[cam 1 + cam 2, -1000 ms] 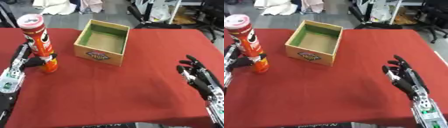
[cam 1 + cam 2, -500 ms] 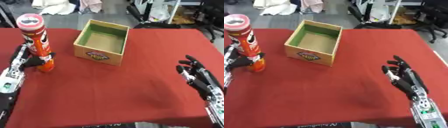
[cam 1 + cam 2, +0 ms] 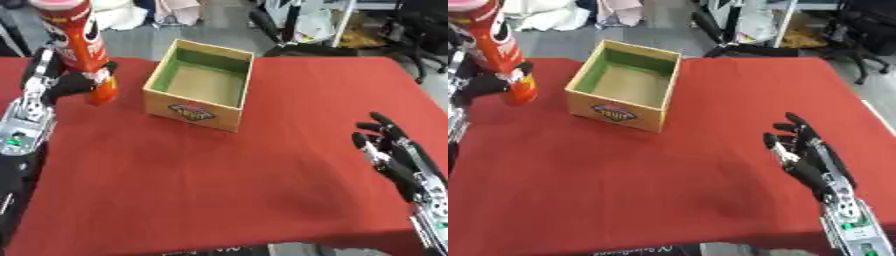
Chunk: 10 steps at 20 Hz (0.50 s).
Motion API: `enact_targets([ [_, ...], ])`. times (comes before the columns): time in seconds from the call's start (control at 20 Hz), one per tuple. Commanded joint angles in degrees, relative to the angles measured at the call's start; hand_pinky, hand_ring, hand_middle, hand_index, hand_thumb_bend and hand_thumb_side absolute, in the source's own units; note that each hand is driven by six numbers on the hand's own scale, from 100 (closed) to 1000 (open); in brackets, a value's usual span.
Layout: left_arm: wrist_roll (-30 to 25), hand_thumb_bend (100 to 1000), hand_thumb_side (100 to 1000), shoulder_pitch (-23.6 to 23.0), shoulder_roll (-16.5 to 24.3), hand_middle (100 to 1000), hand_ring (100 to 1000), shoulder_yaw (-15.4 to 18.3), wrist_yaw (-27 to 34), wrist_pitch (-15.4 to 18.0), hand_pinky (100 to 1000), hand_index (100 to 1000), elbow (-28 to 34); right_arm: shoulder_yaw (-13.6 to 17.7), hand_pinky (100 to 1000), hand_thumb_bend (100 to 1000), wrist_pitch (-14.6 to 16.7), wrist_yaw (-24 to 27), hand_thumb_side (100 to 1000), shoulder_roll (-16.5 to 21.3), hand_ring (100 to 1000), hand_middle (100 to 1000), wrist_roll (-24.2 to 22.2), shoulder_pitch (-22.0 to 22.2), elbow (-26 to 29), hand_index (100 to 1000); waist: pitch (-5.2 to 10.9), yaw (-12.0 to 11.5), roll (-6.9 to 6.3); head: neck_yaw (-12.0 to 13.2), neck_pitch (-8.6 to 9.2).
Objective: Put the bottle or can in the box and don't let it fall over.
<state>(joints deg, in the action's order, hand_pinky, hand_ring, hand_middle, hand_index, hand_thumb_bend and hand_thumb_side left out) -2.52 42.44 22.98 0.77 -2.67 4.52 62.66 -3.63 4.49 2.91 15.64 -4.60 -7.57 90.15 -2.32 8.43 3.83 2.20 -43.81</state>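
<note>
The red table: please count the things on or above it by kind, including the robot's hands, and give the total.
Tall red can, held in the left hand: 1
Cardboard box, open top, green inside: 1
Robot hands: 2, the left hand, closed around the can, and the right hand, open
Total: 4

Glossy red printed can (image 3: 80, 47), matt brown cardboard box (image 3: 200, 85) with green lining, matt red tablecloth (image 3: 219, 180)
</note>
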Motion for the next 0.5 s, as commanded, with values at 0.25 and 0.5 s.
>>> enact_targets([
  [0.25,-0.6,401,100,10.6,-2.0,752,807,-1.7,-2.8,1.3,839,461,-7.8,-1.6,807,359,0.1,0.6,466,-0.6,775,808,-2.0,-1.8,0.4,1000,-0.58,3.8,0.38,3.0,-0.31],
  [0.5,-0.5,426,100,14.6,-3.3,752,805,-1.5,-6.7,3.4,836,476,-15.2,-2.3,808,357,0.1,0.8,468,-0.9,775,808,-2.8,-2.2,0.3,1000,-1.61,6.8,0.56,4.6,-0.31],
])
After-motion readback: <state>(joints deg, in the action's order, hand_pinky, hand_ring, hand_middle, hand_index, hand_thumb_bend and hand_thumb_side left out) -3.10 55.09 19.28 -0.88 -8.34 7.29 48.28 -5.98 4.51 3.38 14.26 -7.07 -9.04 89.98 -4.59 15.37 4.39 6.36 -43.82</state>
